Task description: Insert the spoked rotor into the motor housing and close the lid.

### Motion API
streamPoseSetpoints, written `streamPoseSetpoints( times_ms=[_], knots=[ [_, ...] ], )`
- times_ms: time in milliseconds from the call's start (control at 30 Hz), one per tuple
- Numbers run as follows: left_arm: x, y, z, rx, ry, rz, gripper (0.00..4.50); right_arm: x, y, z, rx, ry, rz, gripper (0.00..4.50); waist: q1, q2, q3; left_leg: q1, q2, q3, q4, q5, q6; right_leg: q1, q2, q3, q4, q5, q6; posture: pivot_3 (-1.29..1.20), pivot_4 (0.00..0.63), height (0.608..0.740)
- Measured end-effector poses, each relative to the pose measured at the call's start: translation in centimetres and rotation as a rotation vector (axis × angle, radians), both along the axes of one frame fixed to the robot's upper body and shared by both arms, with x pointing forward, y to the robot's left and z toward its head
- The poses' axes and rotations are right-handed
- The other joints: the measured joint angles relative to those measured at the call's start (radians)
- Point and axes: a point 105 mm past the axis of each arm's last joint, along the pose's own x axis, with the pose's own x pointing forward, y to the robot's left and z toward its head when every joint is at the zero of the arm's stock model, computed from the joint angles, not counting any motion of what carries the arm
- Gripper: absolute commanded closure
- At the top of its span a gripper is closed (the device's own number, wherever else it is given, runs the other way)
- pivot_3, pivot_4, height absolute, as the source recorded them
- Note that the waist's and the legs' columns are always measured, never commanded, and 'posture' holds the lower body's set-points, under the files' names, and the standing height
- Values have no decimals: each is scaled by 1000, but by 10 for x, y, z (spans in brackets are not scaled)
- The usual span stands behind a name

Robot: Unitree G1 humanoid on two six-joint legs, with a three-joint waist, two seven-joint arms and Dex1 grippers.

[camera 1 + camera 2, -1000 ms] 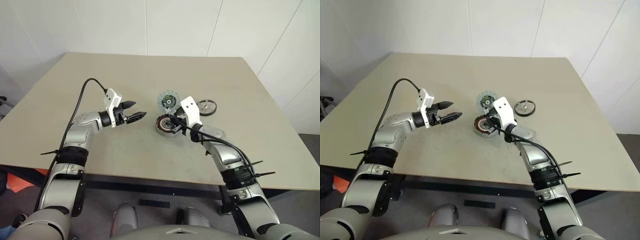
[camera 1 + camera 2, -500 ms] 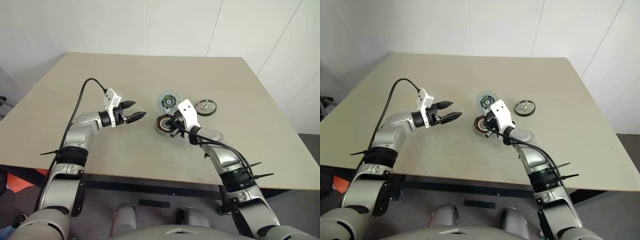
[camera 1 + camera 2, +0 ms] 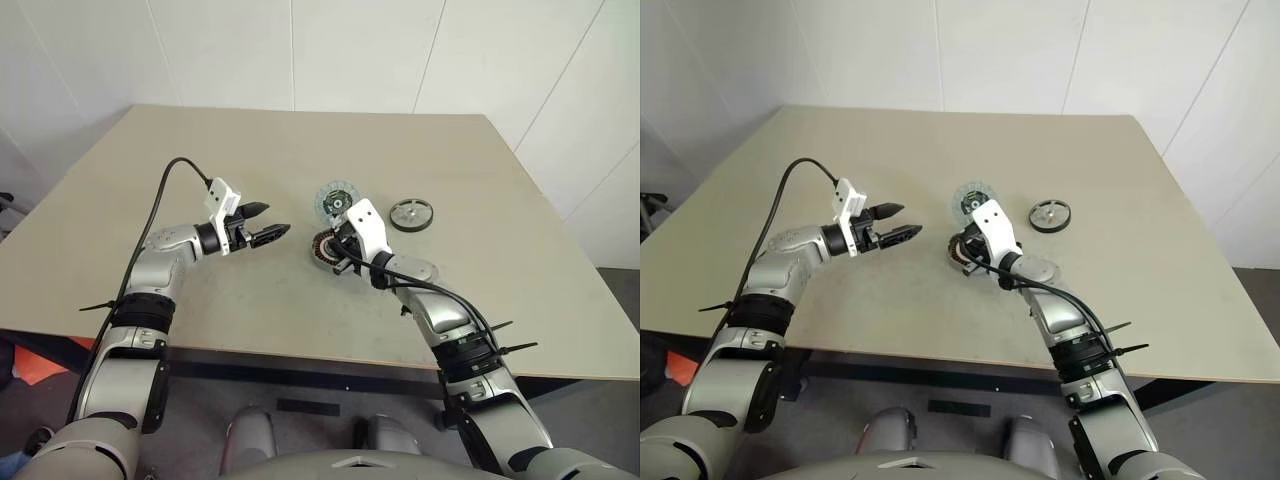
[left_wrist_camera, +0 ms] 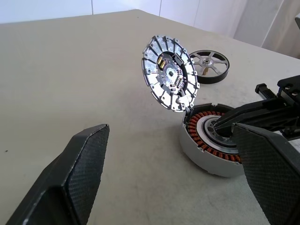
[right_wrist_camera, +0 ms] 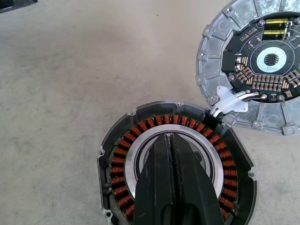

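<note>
Rotor first: the spoked rotor [image 3: 411,214] lies flat on the table [image 3: 250,150] with its axle line straight up and its spokes facing upward. It sits off to my right, well apart from both of my grippers and apart from the housing.

The housing [image 5: 108,159] also lies flat, open side up, with a ring of copper coils showing around a pale inner ring. The lid [image 4: 169,78] stands tilted on its edge at the far rim of the housing. Its circuit-board face is turned toward my left gripper, and a short white wire lead joins it to the housing.

My right gripper [image 5: 170,137] has its fingers pressed together with nothing between them. It slants down, and its tips sit inside the centre opening of the coil ring. I cannot tell whether they touch the metal there.

My left gripper [image 3: 277,219] is spread wide and empty. It is held level above the table to the left of the housing, pointing toward it, and touches nothing.
</note>
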Motion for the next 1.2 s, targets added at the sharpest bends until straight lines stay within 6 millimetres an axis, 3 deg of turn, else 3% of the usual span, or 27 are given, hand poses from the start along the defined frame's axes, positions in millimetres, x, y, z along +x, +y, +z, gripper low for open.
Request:
streamPoseSetpoints(
  times_ms=[300, 567, 1200],
  knots=[
    [0, 0, 0, -1, 0, -1, 71, -3, -11, 24, -46, -72, 12, 4488, 1, 0, 0, 0, 0, 0, -1, 0, 0, 0, 0, 0, 0, 0, 0, 0, 0, 740],
    [0, 0, -1, -2, 5, 1, 71, -13, -25, 1, -86, 10, -16, 4488, 1, 0, 0, 0, 0, 0, -1, 0, 0, 0, 0, 0, 0, -1, 1, 0, 0, 740],
    [1, 3, -1, 2, -1, 13, 71, -4, -11, 1, -88, -7, 12, 4488, 0, 0, 0, 1, 0, 0, -1, 0, -1, 0, 0, 0, 0, 0, 1, 0, 0, 740]
  ],
)
